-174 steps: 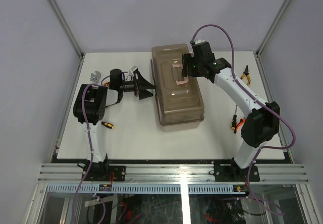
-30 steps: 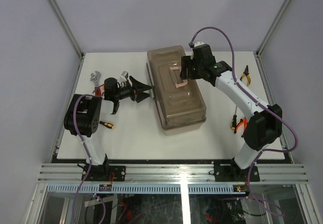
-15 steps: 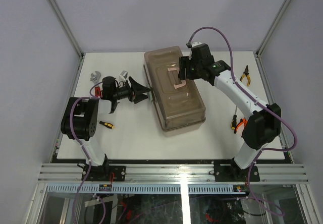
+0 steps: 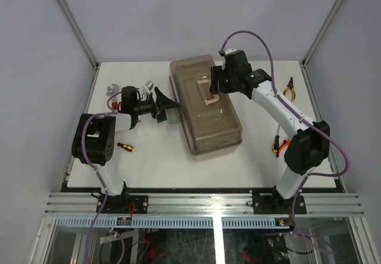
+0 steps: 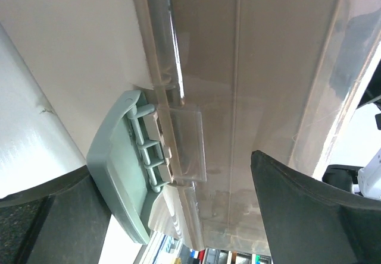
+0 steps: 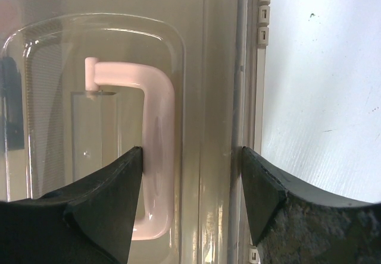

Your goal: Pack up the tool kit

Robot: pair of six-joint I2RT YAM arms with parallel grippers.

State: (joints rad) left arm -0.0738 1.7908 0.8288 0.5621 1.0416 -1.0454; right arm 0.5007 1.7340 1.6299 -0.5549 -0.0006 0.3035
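item 1, box (image 4: 208,118): mid-counter (image 4: 155,163), slightly askew, lid (image 4: 199,74) down. beige hard plastic shell; the lid is smoky brown, see-through, glossy, with rounded corners and a moulded recess on top.

item 2, handle (image 6: 158,145): pale tan, smooth u-shaped loop lying flat in that recess. my right hand (image 6: 190,154) hangs over it, its fingers gripping the loop's bar and the lid's edge between them; i judge this steadies the box.

item 3, latch (image 5: 119,169): grey-green ribbed flap on the box's left long side, beside a clear hinge tab. my left hand (image 4: 166,109) lies sideways at it, spread wide, the flap just inside one finger; contact i cannot tell. placed so, i judge, to work the latch and free the lid.

item 4, loose tools, all outside the box: steel wrench (image 4: 111,90) far left; small yellow-and-black screwdriver (image 4: 125,147) near left; yellow-gripped pliers (image 4: 289,87) far right; more drivers (image 4: 275,143) by my right arm. packing not yet begun.
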